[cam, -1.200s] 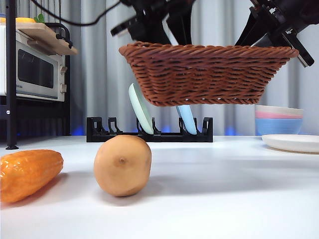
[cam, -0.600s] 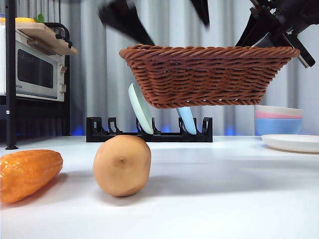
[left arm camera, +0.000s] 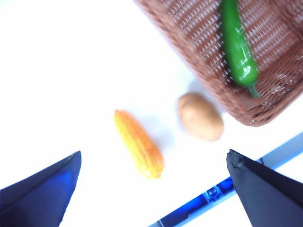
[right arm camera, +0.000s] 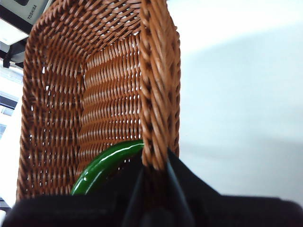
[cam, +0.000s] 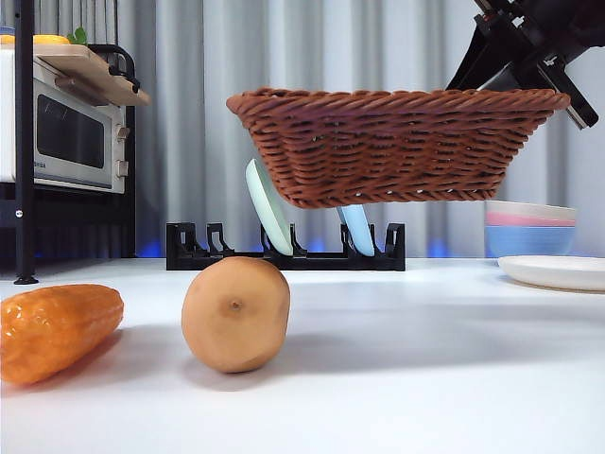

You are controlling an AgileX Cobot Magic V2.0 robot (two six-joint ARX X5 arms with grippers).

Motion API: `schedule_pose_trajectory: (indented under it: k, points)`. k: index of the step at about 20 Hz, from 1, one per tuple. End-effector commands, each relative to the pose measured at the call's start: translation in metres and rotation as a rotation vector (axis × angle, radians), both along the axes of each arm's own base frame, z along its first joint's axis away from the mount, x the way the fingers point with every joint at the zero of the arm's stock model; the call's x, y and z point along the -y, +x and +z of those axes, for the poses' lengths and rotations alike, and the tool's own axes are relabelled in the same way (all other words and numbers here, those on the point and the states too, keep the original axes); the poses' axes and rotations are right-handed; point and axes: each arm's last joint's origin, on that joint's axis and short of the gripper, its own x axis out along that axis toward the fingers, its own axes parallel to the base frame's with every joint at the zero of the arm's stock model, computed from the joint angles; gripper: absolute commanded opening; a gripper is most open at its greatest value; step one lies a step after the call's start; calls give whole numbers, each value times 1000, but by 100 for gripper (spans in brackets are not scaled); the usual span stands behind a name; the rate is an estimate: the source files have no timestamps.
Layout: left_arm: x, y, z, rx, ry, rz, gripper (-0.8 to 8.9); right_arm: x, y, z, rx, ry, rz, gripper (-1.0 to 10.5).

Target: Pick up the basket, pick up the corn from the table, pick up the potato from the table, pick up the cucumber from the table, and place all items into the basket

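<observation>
Wicker basket (cam: 392, 142) hangs above the table (cam: 425, 359), its rim clamped by the right gripper (right arm camera: 154, 168); the cucumber (left arm camera: 239, 45) lies inside. Corn (cam: 57, 329) and potato (cam: 235, 314) rest on the table, seemingly apart. Left gripper (left arm camera: 151, 189) gapes wide, holding nothing.

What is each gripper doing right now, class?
Left gripper: open, holding nothing, high over the table.
Right gripper: shut on the basket rim.

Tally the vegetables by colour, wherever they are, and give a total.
Orange: 1, the corn on the table.
Tan: 1, the potato on the table.
Green: 1, the cucumber in the basket held up by the right end effector.
Total: 3
</observation>
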Motion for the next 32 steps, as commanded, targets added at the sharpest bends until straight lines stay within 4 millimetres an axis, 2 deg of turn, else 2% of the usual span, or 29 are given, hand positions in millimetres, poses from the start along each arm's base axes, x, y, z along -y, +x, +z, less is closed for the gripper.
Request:
schedule_pose_trajectory:
  k: [1, 8, 13, 18, 26, 32]
  points:
    - [1, -2, -26, -78, 47, 70, 526, -1, 1, 5, 33, 6, 14, -12]
    - [12, 7, -102, -160, 85, 145, 526, 0, 1, 5, 39, 1, 17, -12]
    - [12, 20, -142, -222, 15, 174, 526, 0, 1, 5, 40, 0, 17, -12]
    - [3, 40, -167, -223, 31, 228, 526, 0, 1, 5, 40, 0, 18, -12]
    - [-1, 79, -184, -260, -89, 222, 526, 0, 1, 5, 40, 0, 18, -12]
    - [0, 92, -204, -328, -54, 228, 526, 0, 1, 5, 38, 0, 18, -12]
